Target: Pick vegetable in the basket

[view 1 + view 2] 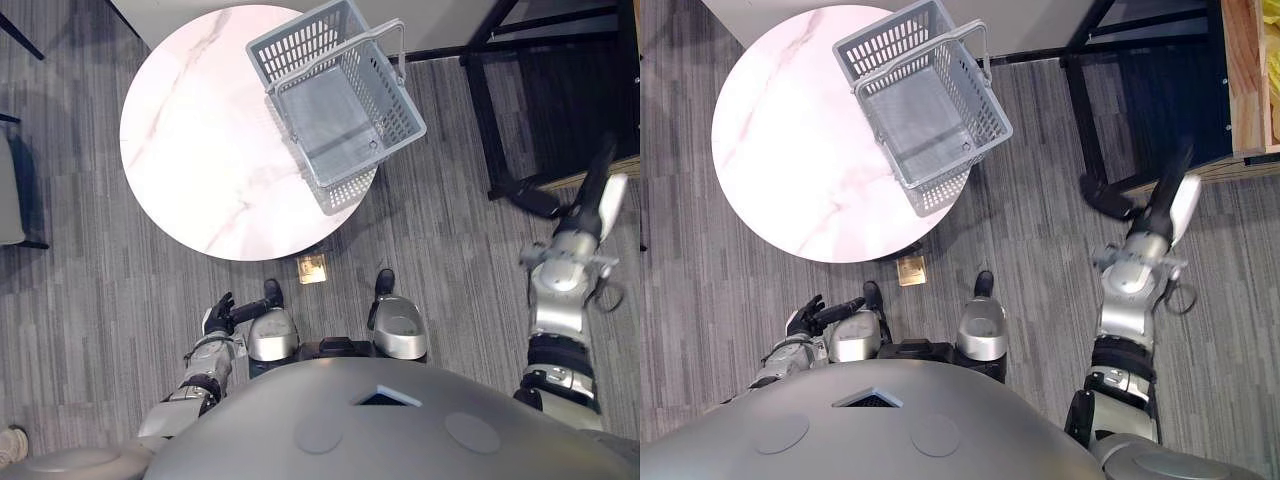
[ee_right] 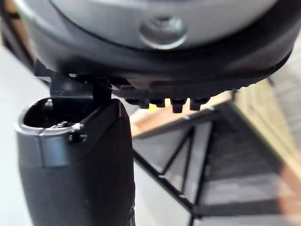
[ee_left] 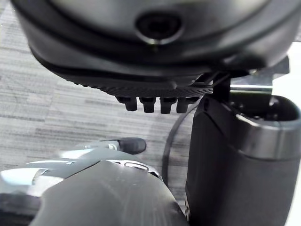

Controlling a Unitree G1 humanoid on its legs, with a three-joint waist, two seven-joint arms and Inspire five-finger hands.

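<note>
Left eye view, basket: the grey plastic basket [image 1: 300, 40] stands at the right edge of the round marble table [image 1: 190, 150]. I see nothing in it.
Left eye view, left hand: my left hand [image 1: 218, 318] hangs low by the table's base, well apart from the basket, with loose fingers and nothing in them.
Right eye view, right hand: my right hand [image 1: 1167, 195] is stretched out to the right beside the black rack [image 1: 1087, 120]. Its fingers are straight and it carries nothing.
Right eye view, vegetable: a wooden crate [image 1: 1238, 80] by the rack holds something yellow [image 1: 1272, 110]. I take that for the vegetable but cannot tell its kind. The right hand is near the crate, not touching it.
Left wrist view, fingers: thumb and fingers stand apart with only grey carpet [image 3: 56, 108] past them.
Right wrist view, fingers: the thumb is clear of the finger row with nothing between them. The rack's bars and blurred wood lie beyond.
Progress: by my reading nothing is done yet. I have the reach into the crate, the grasp, the carry across and the drop into the basket all left.
</note>
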